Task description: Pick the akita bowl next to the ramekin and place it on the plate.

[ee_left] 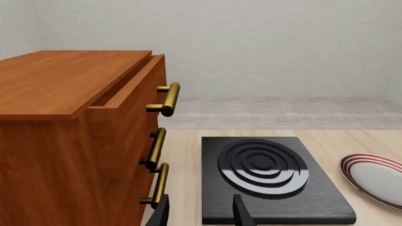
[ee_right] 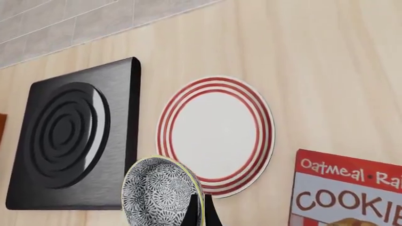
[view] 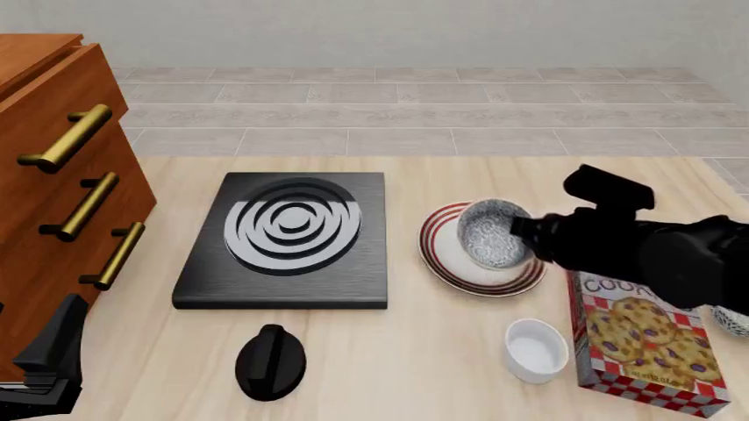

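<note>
My right gripper [view: 524, 233] is shut on the rim of the akita bowl [view: 492, 232], a speckled grey-and-white bowl. It holds the bowl tilted above the red-ringed white plate [view: 451, 263]. In the right wrist view the fingers [ee_right: 202, 212] pinch the bowl [ee_right: 156, 193] edge-on, with the plate [ee_right: 215, 134] below and beyond it. The white ramekin [view: 536, 349] stands on the table nearer than the plate. My left gripper [ee_left: 199, 214] is open and holds nothing, low at the near left by the cabinet [view: 47, 368].
A black stove plate [view: 287, 237] lies left of the plate, with a black knob [view: 270, 360] in front of it. A wooden cabinet [view: 59, 175] with brass handles fills the left side. A cookie box [view: 641, 340] lies near right, a second speckled bowl [view: 732, 321] at the right edge.
</note>
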Controlling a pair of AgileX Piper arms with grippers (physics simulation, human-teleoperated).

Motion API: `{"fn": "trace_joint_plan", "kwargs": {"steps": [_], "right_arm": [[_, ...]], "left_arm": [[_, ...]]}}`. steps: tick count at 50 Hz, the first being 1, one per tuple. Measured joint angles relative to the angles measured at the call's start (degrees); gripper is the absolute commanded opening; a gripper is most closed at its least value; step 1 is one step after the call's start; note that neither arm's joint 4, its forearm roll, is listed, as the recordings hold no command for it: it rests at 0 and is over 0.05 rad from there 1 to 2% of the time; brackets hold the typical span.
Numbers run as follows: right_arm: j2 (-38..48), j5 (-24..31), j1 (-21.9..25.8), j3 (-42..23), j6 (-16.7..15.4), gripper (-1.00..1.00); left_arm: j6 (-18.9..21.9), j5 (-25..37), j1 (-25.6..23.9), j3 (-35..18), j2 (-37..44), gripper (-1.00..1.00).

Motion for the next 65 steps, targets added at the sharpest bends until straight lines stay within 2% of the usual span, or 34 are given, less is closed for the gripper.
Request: {"fn": "trace_joint_plan", "kwargs": {"steps": [65], "right_arm": [[17.52,-8.82,-3.48,-5.7,-5.03,-1.0]], "left_arm": [[0.0,0.0,0.0,0.0,0.0,1.0]]}}
